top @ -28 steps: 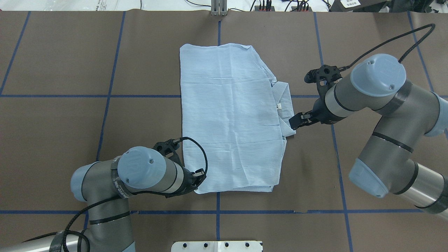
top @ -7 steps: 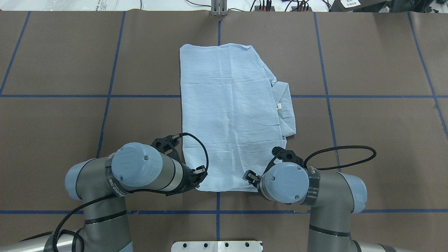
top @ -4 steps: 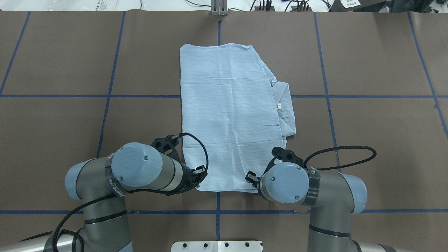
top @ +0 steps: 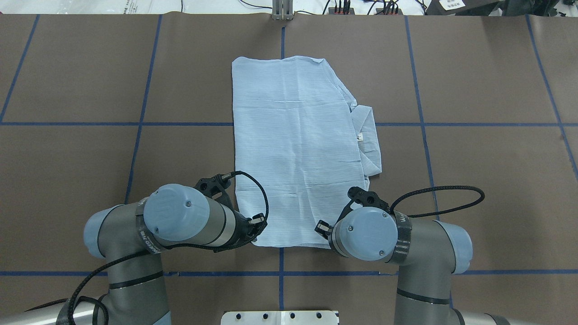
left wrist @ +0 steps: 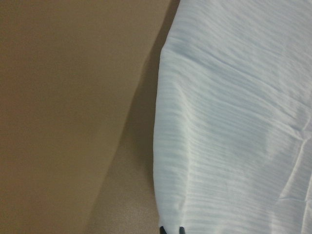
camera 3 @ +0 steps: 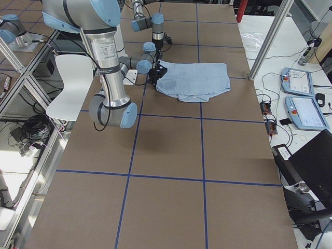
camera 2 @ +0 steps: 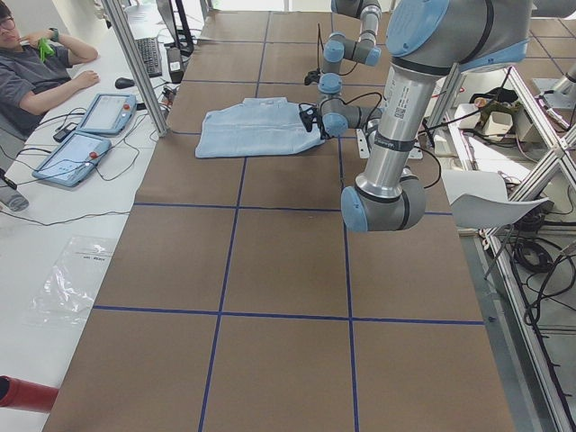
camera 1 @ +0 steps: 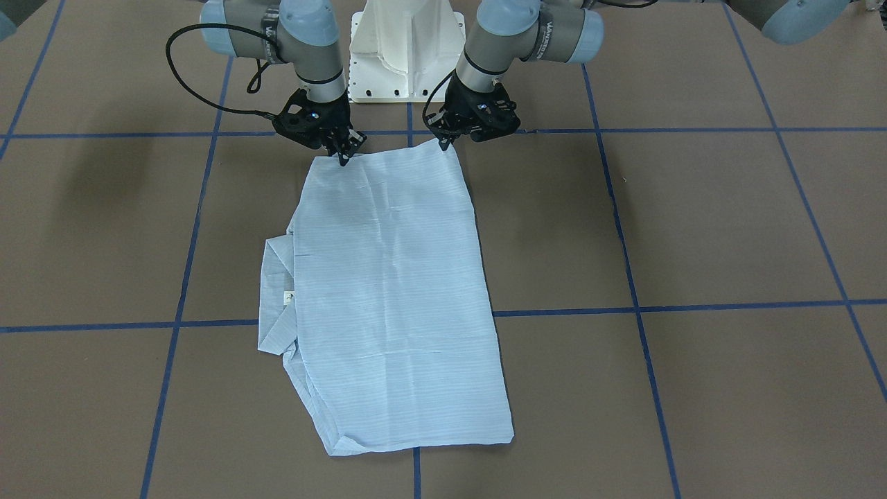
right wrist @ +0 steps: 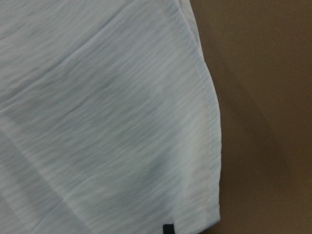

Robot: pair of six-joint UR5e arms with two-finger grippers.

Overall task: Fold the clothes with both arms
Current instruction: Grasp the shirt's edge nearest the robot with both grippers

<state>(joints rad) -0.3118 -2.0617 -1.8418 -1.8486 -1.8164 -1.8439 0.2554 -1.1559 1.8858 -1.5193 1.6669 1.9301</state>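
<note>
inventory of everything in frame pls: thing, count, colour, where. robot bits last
shirt: 1, light blue, folded into a long rectangle mid-table, collar poking out toward the robot's right
neck label: 1, white, on the collar
table cover: 1, brown with blue grid lines
pedestal base: 1, white, between the arms
tablets: 2, light blue-grey, on the white side bench
person: 1, grey top, seated at that bench
left arm: 1, silver-grey, light-blue caps
right arm: 1, same
left gripper: 1, black, shut on a robot-side shirt corner
right gripper: 1, black, at the other robot-side corner; grip unclear
</note>
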